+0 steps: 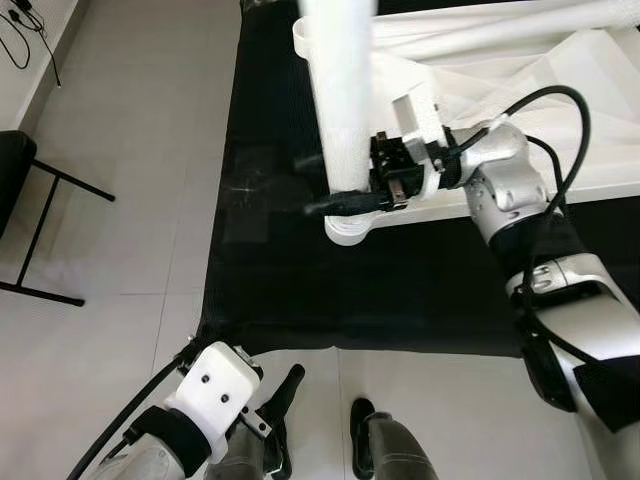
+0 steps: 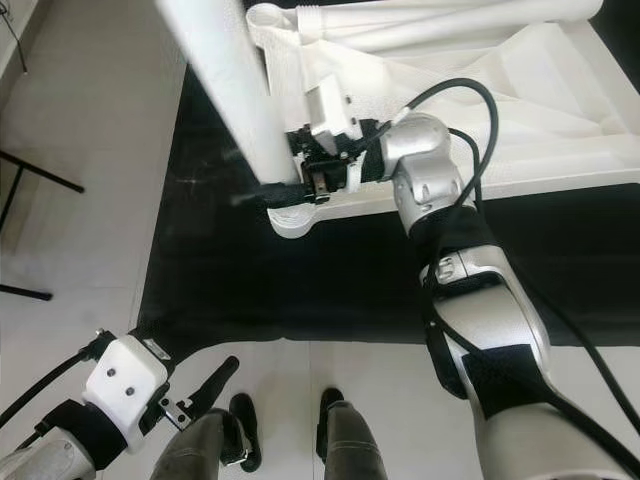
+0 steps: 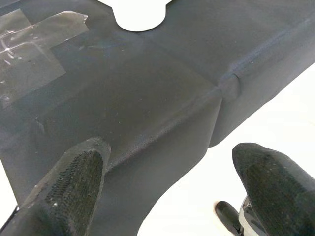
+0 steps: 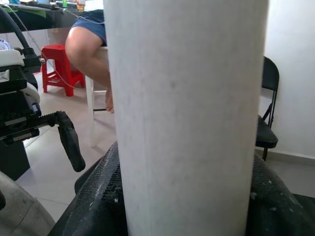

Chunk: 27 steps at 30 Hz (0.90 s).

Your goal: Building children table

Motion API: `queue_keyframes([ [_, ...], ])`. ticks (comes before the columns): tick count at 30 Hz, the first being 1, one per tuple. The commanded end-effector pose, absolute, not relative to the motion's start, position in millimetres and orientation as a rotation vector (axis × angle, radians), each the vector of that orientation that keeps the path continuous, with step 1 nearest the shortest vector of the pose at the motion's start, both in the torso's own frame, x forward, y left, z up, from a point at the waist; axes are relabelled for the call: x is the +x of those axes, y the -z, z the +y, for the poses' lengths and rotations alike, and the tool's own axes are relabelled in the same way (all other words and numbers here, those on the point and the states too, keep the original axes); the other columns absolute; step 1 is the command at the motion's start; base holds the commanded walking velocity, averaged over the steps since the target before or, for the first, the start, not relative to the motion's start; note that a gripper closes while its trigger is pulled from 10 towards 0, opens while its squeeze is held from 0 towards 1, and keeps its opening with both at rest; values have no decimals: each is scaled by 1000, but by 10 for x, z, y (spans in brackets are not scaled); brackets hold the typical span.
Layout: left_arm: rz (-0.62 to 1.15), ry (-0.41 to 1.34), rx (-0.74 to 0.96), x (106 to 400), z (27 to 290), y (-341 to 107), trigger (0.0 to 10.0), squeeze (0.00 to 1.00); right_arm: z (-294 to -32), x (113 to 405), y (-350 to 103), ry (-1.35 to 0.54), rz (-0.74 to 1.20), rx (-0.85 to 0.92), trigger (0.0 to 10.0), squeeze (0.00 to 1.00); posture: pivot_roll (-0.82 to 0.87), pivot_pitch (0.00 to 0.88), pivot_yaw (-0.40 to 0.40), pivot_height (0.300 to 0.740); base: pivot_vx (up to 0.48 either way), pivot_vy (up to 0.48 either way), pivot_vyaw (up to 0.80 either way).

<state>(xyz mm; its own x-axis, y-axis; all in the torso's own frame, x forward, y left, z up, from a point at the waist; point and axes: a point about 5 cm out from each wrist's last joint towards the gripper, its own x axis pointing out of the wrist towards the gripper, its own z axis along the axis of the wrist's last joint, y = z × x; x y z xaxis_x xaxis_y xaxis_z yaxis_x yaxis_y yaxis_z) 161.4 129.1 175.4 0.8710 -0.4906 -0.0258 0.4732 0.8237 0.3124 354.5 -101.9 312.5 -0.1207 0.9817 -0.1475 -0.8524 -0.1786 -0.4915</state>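
1. Here, the right gripper [image 1: 345, 203] had its two black fingers [image 4: 98, 206] closed around a white table leg [image 1: 340, 90], low on the leg just above where it met a round socket [image 1: 348, 232] at the corner of the upturned white tabletop [image 2: 560, 130].
2. The leg looked like a stiff, hollow plastic tube: probably light, unlikely to bend or crack under a firm squeeze, but smooth enough to slip or spin in the fingers.
3. Its matte surface gave some friction, and the textured finger pads wrapped both sides of it in the right wrist view.
4. Holding low near the socket seemed sensible, since it steadied the joint; a hold higher up would likely have tipped the leg more easily.
5. The tabletop lay underside up on a black mat [image 1: 270, 280] spread over a table, its socket corner near the mat's left edge.
6. The left gripper [image 1: 283, 420] hung low by the mat's near edge, fingers [image 3: 74, 187] spread wide apart and holding nothing.
7. The mat was soft cloth with clear tape [image 3: 34, 44] stuck on it, and its near corner hung down over the table's edge, above the pale tiled floor [image 1: 120, 150].
8. A black folding chair [image 1: 20, 190] stood off to the left; a seated person's leg [image 4: 88, 54] and a red stool [image 4: 59, 66] were visible behind.
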Motion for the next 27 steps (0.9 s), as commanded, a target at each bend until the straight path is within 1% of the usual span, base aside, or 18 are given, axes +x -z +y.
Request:
queue_keyframes([
  [1, -22, 516, 303, 1587, 1281, -1708, 10000, 0, -969, 3551, -2787, -1758, -168, -486, 10000, 0, -38, 393, -26, 740, 0, 0, 0],
  [6, -23, 511, 301, 1591, 1282, -1709, 10000, 0, -933, 3562, -2809, -1758, -188, -468, 10000, 0, -38, 394, -27, 740, 0, 0, 0],
  [12, -23, 510, 299, 1596, 1280, -1709, 10000, 0, -954, 3590, -2818, -1735, -220, -394, 10000, 0, -41, 395, -25, 740, 0, 0, 0],
  [16, -22, 511, 297, 1599, 1280, -1707, 10000, 0, -954, 3645, -2843, -1652, -259, -307, 10000, 0, -42, 394, -26, 740, 0, 0, 0],
  [18, -21, 511, 296, 1600, 1281, -1707, 10000, 0, -945, 3690, -2843, -1569, -277, -273, 10000, 0, -44, 394, -26, 740, 0, 0, 0],
  [19, -21, 511, 296, 1600, 1281, -1707, 10000, 0, -945, 3690, -2843, -1569, -277, -273, 10000, 0, -44, 394, -26, 740, 0, 0, 0],
  [21, -22, 510, 296, 1601, 1281, -1707, 10000, 0, -952, 3734, -2821, -1483, -283, -240, 10000, 0, -44, 394, -27, 740, 0, 0, 0],
  [25, -20, 509, 295, 1601, 1282, -1707, 10000, 0, -974, 3753, -2762, -1408, -294, -225, 10000, 0, -45, 394, -24, 740, 0, 0, 0],
  [27, -19, 510, 296, 1603, 1285, -1703, 10000, 0, -989, 3760, -2705, -1329, -299, -237, 10000, 0, -50, 393, -25, 740, 0, 0, 0],
])
